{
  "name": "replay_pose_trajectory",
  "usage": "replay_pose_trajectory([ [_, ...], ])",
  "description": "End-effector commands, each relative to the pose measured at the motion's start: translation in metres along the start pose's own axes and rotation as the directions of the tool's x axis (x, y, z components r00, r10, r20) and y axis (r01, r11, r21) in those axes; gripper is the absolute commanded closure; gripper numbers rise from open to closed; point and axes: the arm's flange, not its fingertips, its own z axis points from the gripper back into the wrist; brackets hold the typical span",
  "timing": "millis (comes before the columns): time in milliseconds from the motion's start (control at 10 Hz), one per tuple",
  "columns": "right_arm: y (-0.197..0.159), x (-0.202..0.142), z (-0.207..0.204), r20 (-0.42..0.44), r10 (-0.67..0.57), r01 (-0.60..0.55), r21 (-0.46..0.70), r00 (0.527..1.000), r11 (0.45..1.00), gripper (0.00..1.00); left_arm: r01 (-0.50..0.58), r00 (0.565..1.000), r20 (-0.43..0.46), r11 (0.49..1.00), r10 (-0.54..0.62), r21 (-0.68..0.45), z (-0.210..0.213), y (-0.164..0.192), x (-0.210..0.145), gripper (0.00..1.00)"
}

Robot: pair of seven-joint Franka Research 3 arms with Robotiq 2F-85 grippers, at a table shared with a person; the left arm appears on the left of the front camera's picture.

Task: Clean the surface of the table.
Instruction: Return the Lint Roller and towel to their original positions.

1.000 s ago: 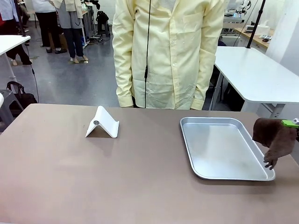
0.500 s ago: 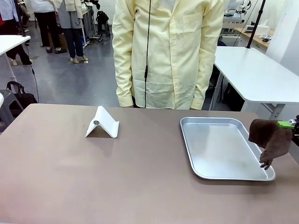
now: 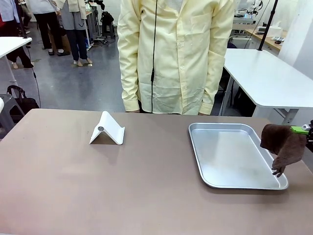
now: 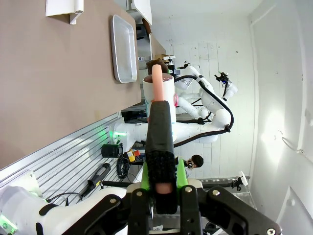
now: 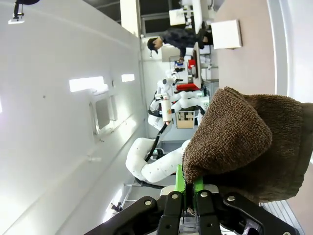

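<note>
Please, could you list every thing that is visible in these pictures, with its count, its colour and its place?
table: one, taupe-brown, across the foreground
tray: one, shiny steel, on the table's right half
stand: one, white, folded, on the table left of centre
cloth: one, brown, hanging at the tray's right edge
black tool: one, black with a pink tip, kind unclear, in the left gripper
white tables: two, one beyond the table at the right, one at the far left
person: one, pale yellow coat, standing at the far side
left gripper: one, black with green pads, shut on the black tool
right gripper: one, black with green pads, shut on the cloth
</note>
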Motion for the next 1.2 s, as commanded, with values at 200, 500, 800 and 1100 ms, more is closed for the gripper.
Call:
replay_pose_trajectory([
  [200,0.006,0.005,-0.002,0.004,-0.006,0.006,0.018,1.000,1.000,0.93,-0.011,1.000,-0.003,1.000,0.011,-0.007,0.000,-0.004,-0.001,0.78],
  [500,0.006,0.005,-0.002,0.004,-0.006,0.006,0.018,1.000,1.000,0.93,-0.011,1.000,-0.003,1.000,0.011,-0.007,0.000,-0.004,-0.001,0.78],
  [800,0.002,0.006,-0.012,0.012,-0.013,0.014,-0.049,1.000,0.999,0.93,0.042,0.999,0.016,0.999,-0.042,-0.022,0.000,-0.003,-0.006,0.78],
  [1100,0.018,0.030,-0.071,-0.079,0.007,-0.023,-0.202,0.997,0.979,0.93,0.069,0.997,-0.043,0.991,-0.065,0.113,-0.045,-0.037,0.019,0.78],
])
